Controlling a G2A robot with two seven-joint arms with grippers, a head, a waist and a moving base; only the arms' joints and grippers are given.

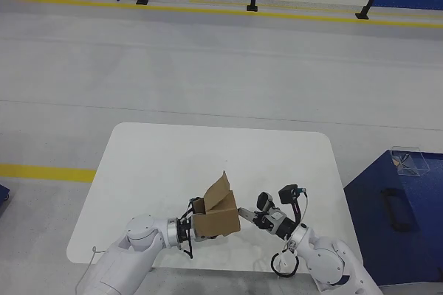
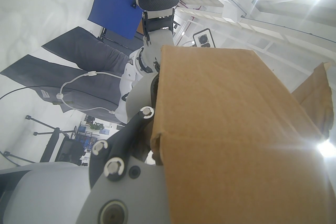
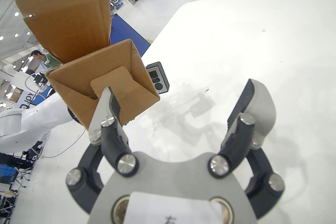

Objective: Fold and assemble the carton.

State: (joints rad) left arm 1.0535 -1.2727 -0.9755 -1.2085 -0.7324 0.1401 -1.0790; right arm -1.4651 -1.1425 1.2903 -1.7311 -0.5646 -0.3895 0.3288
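At left gripper (image 1: 193,223), carton (image 1: 218,211) gripped, right gripper (image 3: 179,87) touching flap (image 3: 113,78)

The carton (image 2: 231,130) ran past the left wrist view's edges and hid the tips of the left gripper (image 1: 192,226) clamping it; whether one finger (image 3: 105,109) of the spread right gripper (image 3: 181,88) touched its flap (image 3: 115,80) could not be told

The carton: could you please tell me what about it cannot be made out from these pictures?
- Left wrist view: the carton itself hides where the left gripper clamps it.
- Right wrist view: the small flap covers the carton's inside; whether the right gripper touches that flap is unclear.
- Top view: fold lines too small.
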